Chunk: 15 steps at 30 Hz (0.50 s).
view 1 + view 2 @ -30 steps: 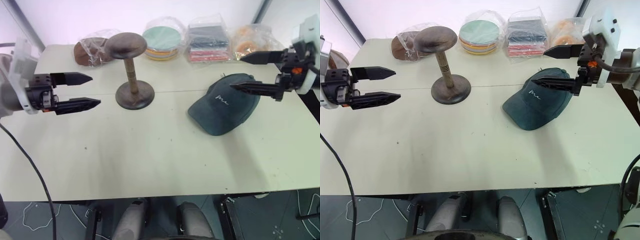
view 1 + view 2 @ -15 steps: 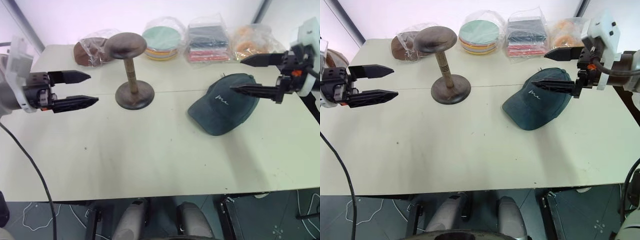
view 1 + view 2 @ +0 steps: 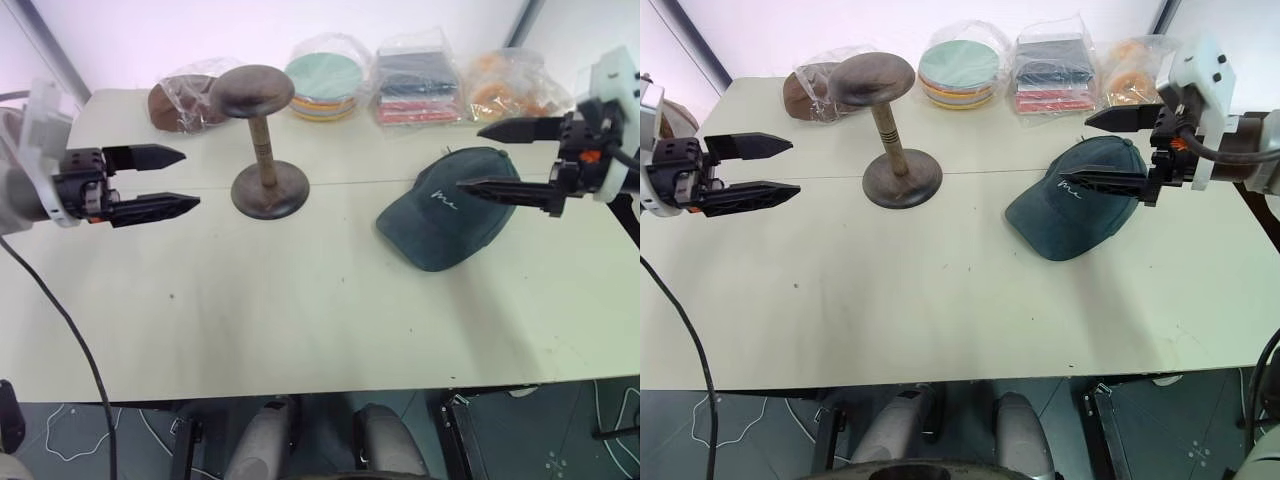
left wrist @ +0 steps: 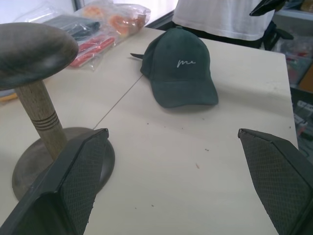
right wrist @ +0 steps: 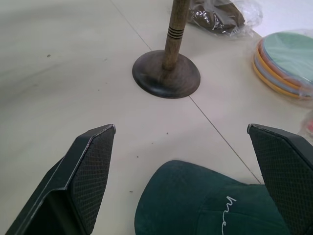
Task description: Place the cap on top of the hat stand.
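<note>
The dark green cap [image 3: 440, 225] lies on the pale table [image 3: 300, 300] at the right, brim toward the front, white script on its front. The dark brown hat stand [image 3: 262, 140] rises left of centre with a domed top and round base. My right gripper [image 3: 480, 158] hovers open just above the cap's far right side, holding nothing. My left gripper [image 3: 190, 180] hangs open at the left, apart from the stand's base. The cap [image 4: 181, 68] and stand [image 4: 36, 98] show in the left wrist view; the cap lies below the right fingers.
Along the table's far edge lie a brown item in a clear bag [image 3: 180, 100], a bagged stack of coloured discs [image 3: 325, 85], bagged dark and red flat packs [image 3: 415, 85] and a bag of orange things [image 3: 505, 85]. A person in a white shirt [image 4: 225, 19] stands beyond the table.
Both grippers stay open and nearly still; the right one drifted very slightly. The cap and the stand have not moved.
</note>
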{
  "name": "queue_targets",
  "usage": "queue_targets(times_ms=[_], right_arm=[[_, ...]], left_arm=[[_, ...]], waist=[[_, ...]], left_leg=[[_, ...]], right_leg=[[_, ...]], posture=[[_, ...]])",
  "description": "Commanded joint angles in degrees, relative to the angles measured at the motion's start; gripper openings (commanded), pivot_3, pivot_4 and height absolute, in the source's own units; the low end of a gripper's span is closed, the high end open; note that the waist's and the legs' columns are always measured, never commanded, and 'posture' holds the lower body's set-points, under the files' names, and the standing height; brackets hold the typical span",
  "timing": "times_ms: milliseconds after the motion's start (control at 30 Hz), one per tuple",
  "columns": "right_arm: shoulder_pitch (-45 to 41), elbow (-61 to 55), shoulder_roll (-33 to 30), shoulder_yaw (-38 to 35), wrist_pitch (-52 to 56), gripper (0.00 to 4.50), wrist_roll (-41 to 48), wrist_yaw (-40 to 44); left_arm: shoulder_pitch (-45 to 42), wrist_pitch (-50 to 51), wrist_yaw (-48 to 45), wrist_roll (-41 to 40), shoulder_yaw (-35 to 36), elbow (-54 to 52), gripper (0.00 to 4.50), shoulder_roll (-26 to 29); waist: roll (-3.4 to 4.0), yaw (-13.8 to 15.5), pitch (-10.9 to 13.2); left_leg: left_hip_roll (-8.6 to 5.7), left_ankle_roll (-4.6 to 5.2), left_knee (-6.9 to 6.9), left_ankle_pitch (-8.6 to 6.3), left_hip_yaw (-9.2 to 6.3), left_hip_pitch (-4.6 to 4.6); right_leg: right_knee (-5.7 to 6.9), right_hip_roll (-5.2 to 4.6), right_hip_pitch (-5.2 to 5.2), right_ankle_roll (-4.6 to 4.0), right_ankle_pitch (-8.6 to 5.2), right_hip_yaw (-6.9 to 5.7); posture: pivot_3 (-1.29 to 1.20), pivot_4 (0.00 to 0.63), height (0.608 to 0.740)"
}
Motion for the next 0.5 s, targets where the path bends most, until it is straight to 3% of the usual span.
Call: queue_targets(times_ms=[33, 233, 500], right_arm=[[0.7, -2.3, -1.3, -2.0, -1.8, 4.42, -0.8, -1.3], [10.2, -7.4, -0.5, -2.4, -8.4, 4.42, -8.2, -7.1], [25.5, -21.4, 5.0, -4.0, -9.1, 4.42, -13.9, -19.1]], left_arm=[[-1.6, -0.8, 0.3, 0.6, -0.5, -0.8, 4.5, -0.6], [-1.9, 1.7, 3.1, -1.4, -1.5, -4.3, 4.5, -3.8], [-2.2, 1.7, 3.4, -0.4, -4.1, -4.4, 4.5, -6.3]], waist=[[0.0, 0.0, 0.0], [-0.02, 0.1, 0.0], [-0.04, 0.1, -0.1]], left_leg=[[0.0, 0.0, 0.0, 0.0, 0.0, 0.0], [0.0, 0.01, 0.06, 0.0, 0.0, -0.03], [0.0, 0.01, 0.11, 0.01, -0.01, -0.03]], right_leg=[[0.0, 0.0, 0.0, 0.0, 0.0, 0.0], [0.02, 0.0, 0.01, 0.01, 0.0, 0.0], [0.1, 0.02, 0.02, 0.01, 0.0, -0.01]], posture=[[0.0, 0.15, 0.74], [0.0, 0.15, 0.74], [0.0, 0.15, 0.74]])
